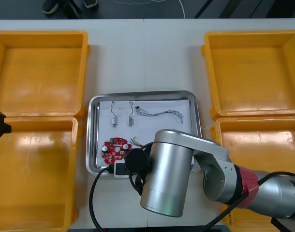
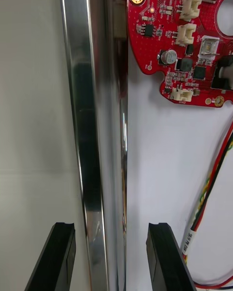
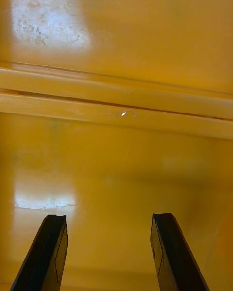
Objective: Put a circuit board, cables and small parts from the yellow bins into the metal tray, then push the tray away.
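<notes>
while the right gripper [image 2: 110, 228] hangs low over the near rim of the tray [image 1: 93, 145], its two black fingers stand wide apart with the shiny rim running up between them — one finger over the bare table [image 1: 145, 58], the other over the tray's white inside — and they have hold of nothing. the tray sits in the middle of the table between the yellow bins [image 1: 41, 72], and it looks fully loaded: a round red circuit board [image 1: 115, 148] lies in the near corner on the robot's left side, a red and yellow cable [image 1: 137, 141] just beside it, two small metal parts [image 1: 113, 121] farther back, and a twisted blue and white cable [image 1: 162, 114] toward the far side. all four bins look bare in the front view, so the picking part of the job appears to be done. what is left, by this reading, is the last step — pushing the tray away across the table — and the right arm [image 1: 171, 174], reaching in over the tray's near edge, seems placed to start it. the left gripper [image 3: 109, 217] waits at the robot's left over the rims where two bins meet, fingers spread and empty.
</notes>
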